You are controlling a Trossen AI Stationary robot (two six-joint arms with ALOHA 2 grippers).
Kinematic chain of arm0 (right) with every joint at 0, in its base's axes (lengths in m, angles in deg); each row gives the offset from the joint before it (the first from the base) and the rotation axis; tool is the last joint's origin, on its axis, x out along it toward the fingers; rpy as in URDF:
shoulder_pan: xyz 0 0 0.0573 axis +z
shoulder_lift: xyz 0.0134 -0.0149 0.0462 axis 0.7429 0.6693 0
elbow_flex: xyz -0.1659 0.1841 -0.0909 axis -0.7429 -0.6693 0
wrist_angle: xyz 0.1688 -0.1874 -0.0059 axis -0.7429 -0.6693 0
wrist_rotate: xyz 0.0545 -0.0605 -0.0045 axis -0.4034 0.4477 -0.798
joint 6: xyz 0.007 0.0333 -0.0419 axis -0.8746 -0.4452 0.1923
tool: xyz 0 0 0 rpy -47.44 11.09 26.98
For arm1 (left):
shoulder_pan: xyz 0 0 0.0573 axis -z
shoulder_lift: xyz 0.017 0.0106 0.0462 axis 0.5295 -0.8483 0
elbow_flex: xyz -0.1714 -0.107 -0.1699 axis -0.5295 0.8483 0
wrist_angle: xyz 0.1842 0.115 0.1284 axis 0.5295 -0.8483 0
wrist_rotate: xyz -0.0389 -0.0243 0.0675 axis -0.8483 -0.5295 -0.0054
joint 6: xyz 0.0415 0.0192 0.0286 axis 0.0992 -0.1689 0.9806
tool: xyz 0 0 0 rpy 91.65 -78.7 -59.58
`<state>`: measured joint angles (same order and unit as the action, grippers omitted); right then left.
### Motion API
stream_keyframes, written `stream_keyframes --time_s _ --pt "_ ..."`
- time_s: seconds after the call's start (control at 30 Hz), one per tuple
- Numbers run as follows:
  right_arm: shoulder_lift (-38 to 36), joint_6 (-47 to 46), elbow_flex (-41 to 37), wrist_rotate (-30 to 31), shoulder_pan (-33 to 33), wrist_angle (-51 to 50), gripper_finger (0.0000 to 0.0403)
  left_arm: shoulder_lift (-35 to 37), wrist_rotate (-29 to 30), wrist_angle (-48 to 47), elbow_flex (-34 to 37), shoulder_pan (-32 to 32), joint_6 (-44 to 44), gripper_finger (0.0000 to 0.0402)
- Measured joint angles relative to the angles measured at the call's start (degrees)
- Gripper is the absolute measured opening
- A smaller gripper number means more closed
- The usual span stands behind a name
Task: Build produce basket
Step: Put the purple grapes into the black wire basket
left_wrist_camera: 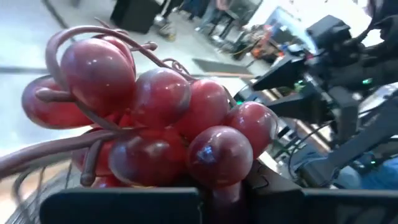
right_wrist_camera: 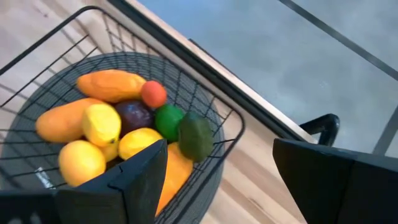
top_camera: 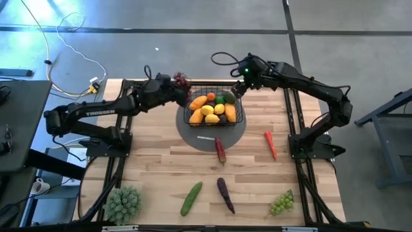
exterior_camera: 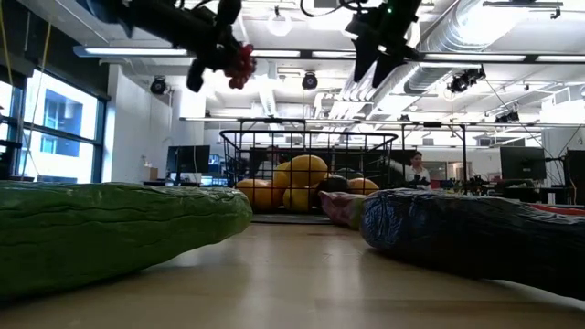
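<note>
A bunch of dark red grapes (left_wrist_camera: 155, 118) fills the left wrist view. My left gripper (top_camera: 175, 86) is shut on it in the air beside the far left corner of the black wire basket (top_camera: 239, 116). The basket stands on a grey round disc (top_camera: 193, 136) and holds orange fruits (top_camera: 199, 102), lemons (top_camera: 208, 111), a lime (right_wrist_camera: 168, 119) and a dark green fruit (right_wrist_camera: 195, 138). My right gripper (right_wrist_camera: 217, 180) is open and hovers over the basket's far right corner, touching nothing. My left gripper pinches the grape bunch (exterior_camera: 240, 64) between its two fingers, at grapes on one side of the bunch (left_wrist_camera: 214, 177); the fingers (left_wrist_camera: 124, 205) cover the contact itself. The bunch is lifted clear, well above the basket's rim, with its curled stems (left_wrist_camera: 93, 37) pointing away from the fingers.
On the near half of the table lie a red chili (top_camera: 270, 144), a red-green piece (top_camera: 220, 150), an eggplant (top_camera: 225, 194), a cucumber (top_camera: 191, 198), green grapes (top_camera: 282, 202) and a spiky green bunch (top_camera: 122, 203). Bare wood lies left of the disc.
</note>
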<state>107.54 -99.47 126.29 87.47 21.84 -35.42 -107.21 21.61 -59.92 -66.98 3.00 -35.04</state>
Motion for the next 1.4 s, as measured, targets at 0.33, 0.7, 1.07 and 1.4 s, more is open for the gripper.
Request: stream_keyframes --time_s 0.33,0.7,1.07,1.4 --pt "0.0 0.5 0.0 0.0 -2.5 0.2 0.0275 -9.7 -5.0 4.8 0.0 -4.4 1.1 0.0014" --pt "0.0 3.0 0.0 0.0 -2.4 0.1 0.0275 -17.9 -3.6 7.3 0.0 -4.6 -0.5 0.0014" --pt "0.0 -4.3 0.0 0.0 -2.4 -0.2 0.0275 -19.6 -2.3 7.3 -1.4 -4.8 4.3 0.0022" --pt "0.1 -8.8 0.0 0.2 -2.4 -0.2 0.0275 -19.6 -2.6 7.2 -1.4 -4.8 9.4 0.0060"
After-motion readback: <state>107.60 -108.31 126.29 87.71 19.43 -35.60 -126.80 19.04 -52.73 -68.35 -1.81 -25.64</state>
